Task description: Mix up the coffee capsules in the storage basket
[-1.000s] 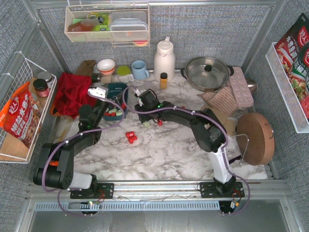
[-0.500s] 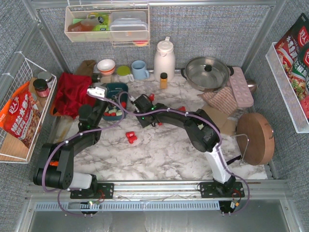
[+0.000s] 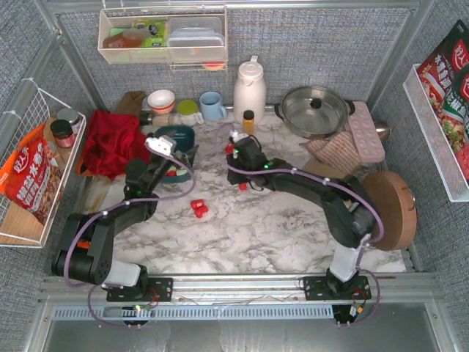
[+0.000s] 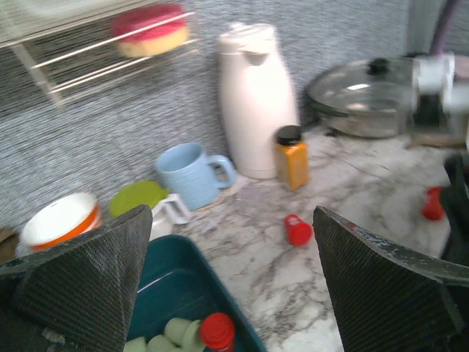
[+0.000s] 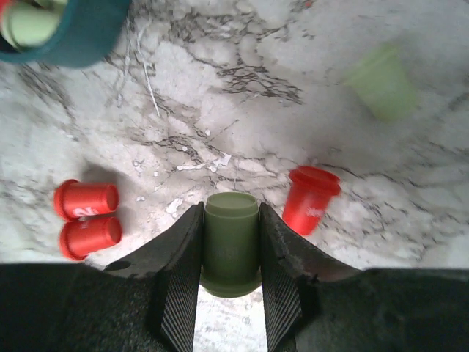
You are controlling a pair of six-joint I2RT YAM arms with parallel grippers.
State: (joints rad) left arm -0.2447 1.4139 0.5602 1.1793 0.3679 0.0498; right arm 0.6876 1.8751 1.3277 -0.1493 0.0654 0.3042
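The right gripper point(image 5: 230, 253) is clamping a pale green capsule point(image 5: 231, 220) between its two fingers point(image 5: 179, 286), the jaws pressing on both of its sides and its rimmed end pointing back toward the wrist. Just to the right of this gripper a red capsule point(image 5: 311, 199) is standing on the marble table point(image 5: 220, 95), near the held one but apart from it. To the gripper's left two red pods point(image 5: 88, 235) are lying side by side, touching each other. Farther ahead and to the right a second green capsule point(image 5: 381, 81) is sitting on the marble, blurred. Far ahead to the left a corner of the storage basket point(image 5: 80, 37) is showing. The left gripper point(image 4: 231, 242) is hanging with its jaws spread wide and nothing between them. The basket is lying just below this gripper and slightly left of the gap between its fingers, and is holding green capsules point(image 4: 165, 341) and a red one point(image 4: 218, 328) at its near end. Ahead of the left gripper's opening a loose red capsule point(image 4: 297, 229) is lying on the table. Beyond it an amber bottle point(image 4: 292, 155), a white flask point(image 4: 256, 103) and a blue mug point(image 4: 189, 174) are standing by the back wall.
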